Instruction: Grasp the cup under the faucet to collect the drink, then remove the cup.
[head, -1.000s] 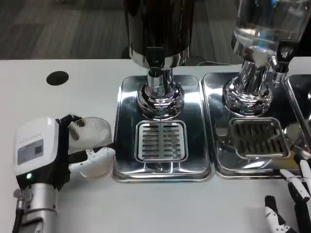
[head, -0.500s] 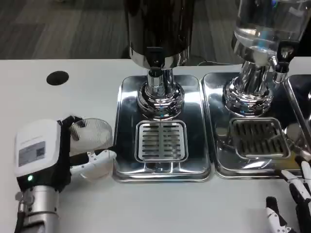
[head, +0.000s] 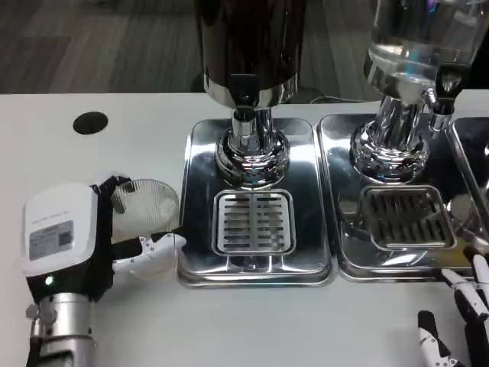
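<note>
Fingers (head: 153,248) of my left hand (head: 72,241) wrap the clear cup (head: 145,205), just left of the drip tray (head: 254,153). Next: carry it toward three o'clock, upright, onto the grate (head: 254,222) under the faucet (head: 244,115). Right hand (head: 458,321) at five o'clock, fingers spread, empty.

The right hand (head: 458,317) is cut off at the picture's lower right corner, near the right drip tray (head: 397,260); its fingers are spread and hold nothing.

The left hand (head: 84,241) has carried the cup (head: 145,222) slightly rightward and away from the robot, toward the drip tray (head: 256,267).
</note>
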